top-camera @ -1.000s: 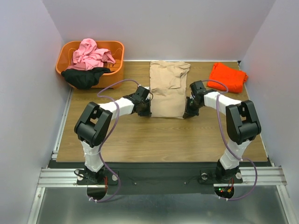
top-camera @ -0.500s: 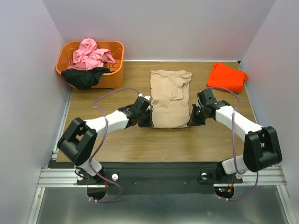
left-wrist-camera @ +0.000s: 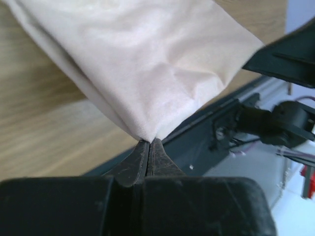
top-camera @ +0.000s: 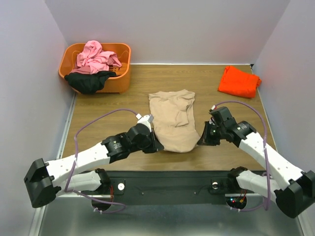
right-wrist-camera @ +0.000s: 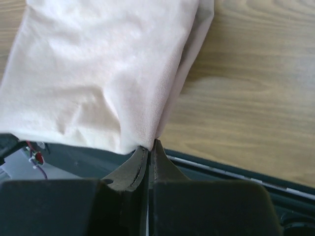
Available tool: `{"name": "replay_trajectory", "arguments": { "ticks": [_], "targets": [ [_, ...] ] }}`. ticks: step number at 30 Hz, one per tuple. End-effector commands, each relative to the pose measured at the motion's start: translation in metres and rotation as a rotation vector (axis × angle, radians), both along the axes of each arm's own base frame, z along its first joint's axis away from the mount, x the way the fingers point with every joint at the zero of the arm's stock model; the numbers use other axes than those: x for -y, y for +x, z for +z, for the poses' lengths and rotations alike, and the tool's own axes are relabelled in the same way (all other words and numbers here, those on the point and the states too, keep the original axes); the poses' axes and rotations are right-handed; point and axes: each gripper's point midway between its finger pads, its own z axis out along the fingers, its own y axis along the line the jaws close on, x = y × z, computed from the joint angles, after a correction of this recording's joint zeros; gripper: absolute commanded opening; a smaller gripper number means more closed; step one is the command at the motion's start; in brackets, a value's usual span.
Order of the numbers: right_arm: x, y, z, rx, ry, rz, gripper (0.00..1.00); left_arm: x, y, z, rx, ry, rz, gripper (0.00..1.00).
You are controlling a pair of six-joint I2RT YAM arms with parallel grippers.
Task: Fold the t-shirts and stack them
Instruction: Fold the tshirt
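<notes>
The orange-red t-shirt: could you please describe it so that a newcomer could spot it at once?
On the wooden table, look to the far right corner. The orange-red t-shirt lies there alone, folded. Unlike the orange basket in the far left corner, it is soft cloth, and it is far brighter than the tan t-shirt mid-table.

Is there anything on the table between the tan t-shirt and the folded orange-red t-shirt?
Nothing visible. Only bare table lies between the tan t-shirt and the orange-red t-shirt; the right tool and left tool grip the tan one's near corners.
</notes>
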Motion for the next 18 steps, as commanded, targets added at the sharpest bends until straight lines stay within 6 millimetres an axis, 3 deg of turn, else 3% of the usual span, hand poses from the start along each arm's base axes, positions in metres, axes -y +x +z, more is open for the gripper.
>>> {"name": "replay_trajectory", "arguments": {
  "ticks": [1,7,10,18],
  "targets": [
    [0.008,-0.009,0.032,0.037,0.005,-0.056,0.00,0.004,-0.018,0.018,-0.023,-0.064,0.047,0.00],
    [0.011,-0.008,0.054,0.071,0.008,-0.062,0.00,-0.003,-0.012,0.043,0.025,-0.057,0.099,0.00],
    [0.011,0.006,0.071,0.123,0.000,-0.086,0.00,-0.001,-0.005,0.047,0.048,-0.039,0.108,0.00],
    [0.013,0.053,0.086,0.204,-0.089,-0.158,0.00,-0.003,0.023,0.054,0.082,-0.021,0.164,0.00]
  ]
}}
